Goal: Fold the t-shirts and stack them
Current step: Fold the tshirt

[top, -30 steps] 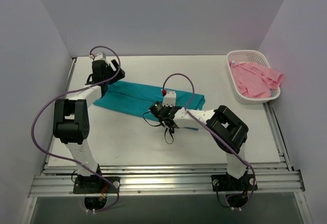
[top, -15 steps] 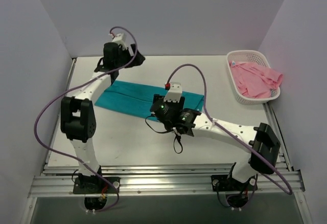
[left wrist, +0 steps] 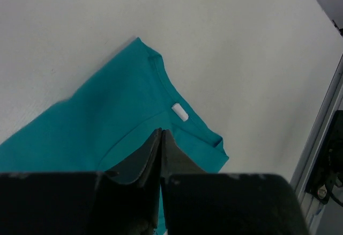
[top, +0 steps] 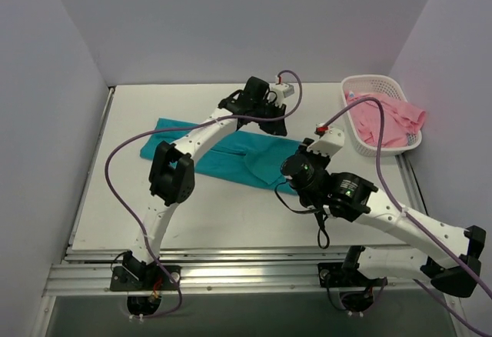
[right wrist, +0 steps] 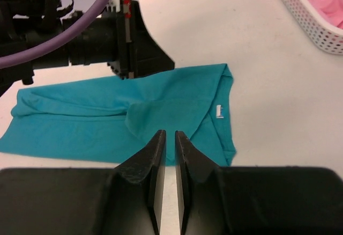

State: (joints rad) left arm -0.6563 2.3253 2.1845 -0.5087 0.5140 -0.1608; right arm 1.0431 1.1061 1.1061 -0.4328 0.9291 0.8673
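Top external view: the table (top: 231,214) is crossed left to right by the teal t-shirt (top: 246,160), laid as a long band with its collar end toward the basket (top: 384,150), where the pink t-shirt (top: 384,118) is heaped. Both arms are reached to that collar end — the left gripper (left wrist: 161,133) from the far edge, the right gripper (right wrist: 167,134) from the near edge, but held much higher above the shirt. Fingertips are hidden from above. In the left wrist view the left jaws are seen pressed together at teal cloth just below the neck label (left wrist: 180,112). In the right wrist view the right jaws are narrowed to a slit, and most of the band's length is shown.
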